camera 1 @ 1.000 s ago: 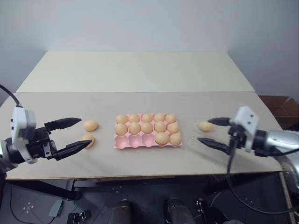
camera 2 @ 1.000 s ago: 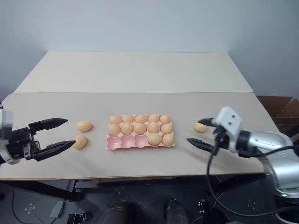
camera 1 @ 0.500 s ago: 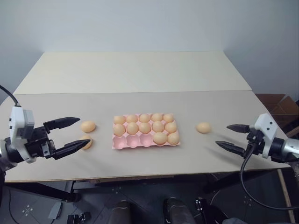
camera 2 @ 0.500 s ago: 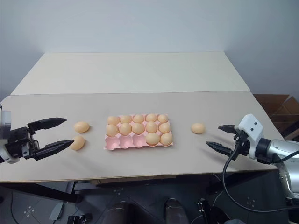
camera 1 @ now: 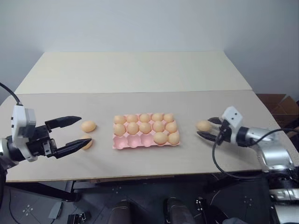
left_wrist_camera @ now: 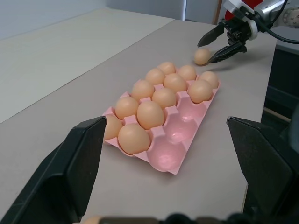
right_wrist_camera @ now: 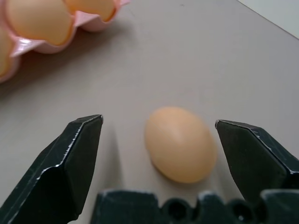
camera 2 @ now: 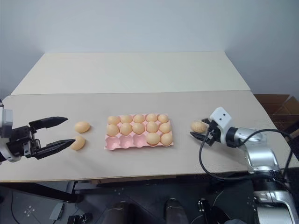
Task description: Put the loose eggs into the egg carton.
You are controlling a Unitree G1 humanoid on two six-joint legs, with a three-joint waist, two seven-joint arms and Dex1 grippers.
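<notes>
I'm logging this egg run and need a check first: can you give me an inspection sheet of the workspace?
Surface: beige table, far half bare.
Job's things: pink carton holds twelve eggs, three near-row cups empty; two loose eggs on its left, one egg on its right.
Clutter: nothing seen.
Grippers: left gripper open beside the left eggs; right gripper open, fingers either side of the right egg.
Cables: black cable loops from the right wrist.
Surroundings: grey wall; cardboard box at right.

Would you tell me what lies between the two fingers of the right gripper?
One loose egg lies on the table between the open fingers of the right gripper, touching neither, as the right wrist view shows.
</notes>
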